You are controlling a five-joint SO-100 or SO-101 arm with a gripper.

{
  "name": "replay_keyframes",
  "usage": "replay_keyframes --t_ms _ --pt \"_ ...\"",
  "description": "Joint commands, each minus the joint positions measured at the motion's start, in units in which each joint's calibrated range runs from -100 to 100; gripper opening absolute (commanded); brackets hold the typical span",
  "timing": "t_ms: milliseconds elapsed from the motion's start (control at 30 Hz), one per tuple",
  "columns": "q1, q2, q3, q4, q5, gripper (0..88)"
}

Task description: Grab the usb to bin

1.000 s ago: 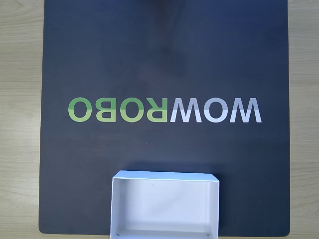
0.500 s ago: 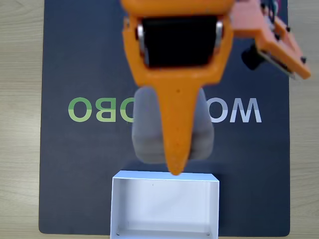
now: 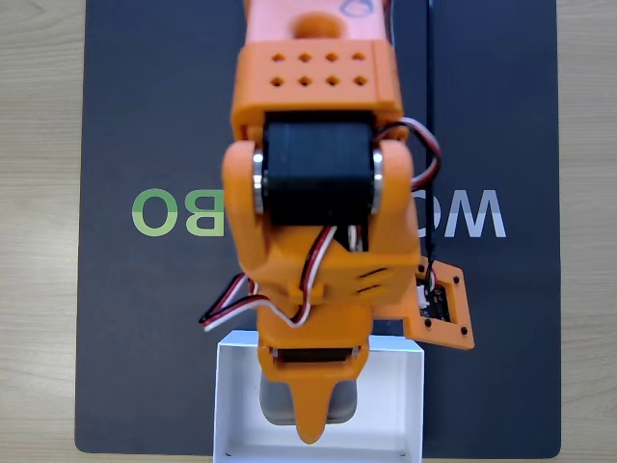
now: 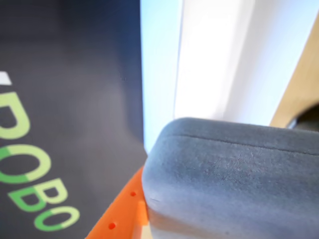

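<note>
USB block (image 4: 234, 184), grey and matte with rounded corners, sits in my gripper (image 3: 308, 410) above the bin (image 3: 241, 386). In the fixed view I see the orange arm (image 3: 313, 106) reaching down the middle of the dark mat (image 3: 145, 125), its tip hanging over the white box's floor. A strip of the grey block shows on both sides of the pointed orange finger (image 3: 308, 420), inside the outline of the box. I cannot tell from this angle whether the block touches the floor or hangs clear of it.

In the wrist view the block fills the lower right, with an orange jaw part (image 4: 122, 214) pressed along its lower left edge. The jaws are closed against the block's sides; only one of them is visible to me. Behind the block I see the bin's white wall (image 4: 159, 74) standing upright, with the mat and its green lettering (image 4: 30, 174) to the left.
</note>
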Motion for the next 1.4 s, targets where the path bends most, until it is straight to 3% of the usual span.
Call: replay_keyframes --t_ms 0,400,833,1067,1367 --pt "1.8 -0.2 -4.2 -4.8 -0.2 12.6" --pt "3.4 2.7 -3.9 -9.6 0.3 12.8" --pt "2.7 2.2 -3.9 -9.5 0.3 24.1" --pt "2.6 0.0 -4.0 -9.5 0.4 25.4" --pt "1.5 -0.6 -4.0 -9.3 3.3 47.4"
